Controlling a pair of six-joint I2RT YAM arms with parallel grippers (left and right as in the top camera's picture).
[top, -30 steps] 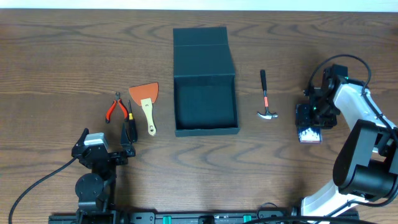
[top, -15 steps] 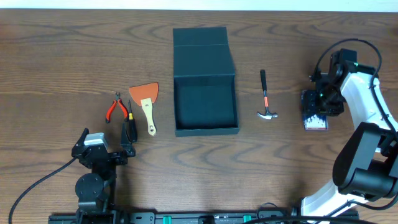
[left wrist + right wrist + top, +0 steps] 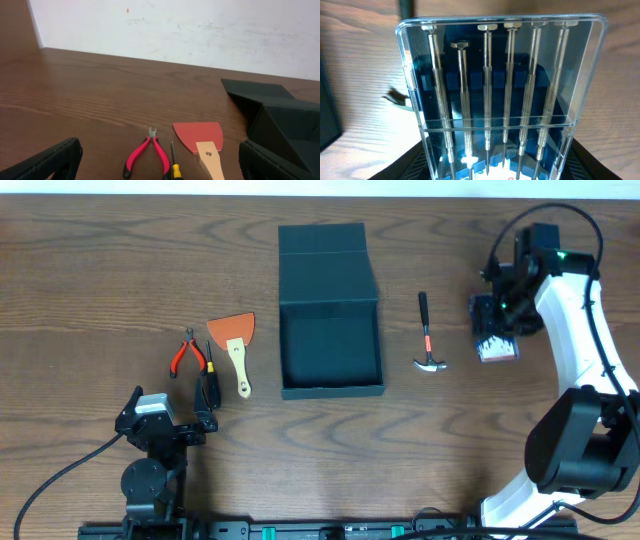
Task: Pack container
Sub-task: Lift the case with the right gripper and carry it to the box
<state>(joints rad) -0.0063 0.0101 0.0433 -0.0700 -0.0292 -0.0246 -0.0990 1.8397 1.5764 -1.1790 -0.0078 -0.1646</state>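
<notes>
On the table (image 3: 100, 260): brown wood grain, with a white wall (image 3: 200, 25) along the far edge
Container (image 3: 330, 330): mid-table, open, its lid flap laid back toward the wall
Left fingers (image 3: 55, 160): spread wide and holding nothing, at the near left edge; the container lies ahead and to their right, well apart
Right fingers (image 3: 407, 162): clamped on a clear screwdriver case (image 3: 495, 338), right of the container, with a hammer (image 3: 428, 335) between
Left of container: pliers (image 3: 186, 354), screwdriver (image 3: 209, 380) and scraper (image 3: 234, 340) lying close together
</notes>
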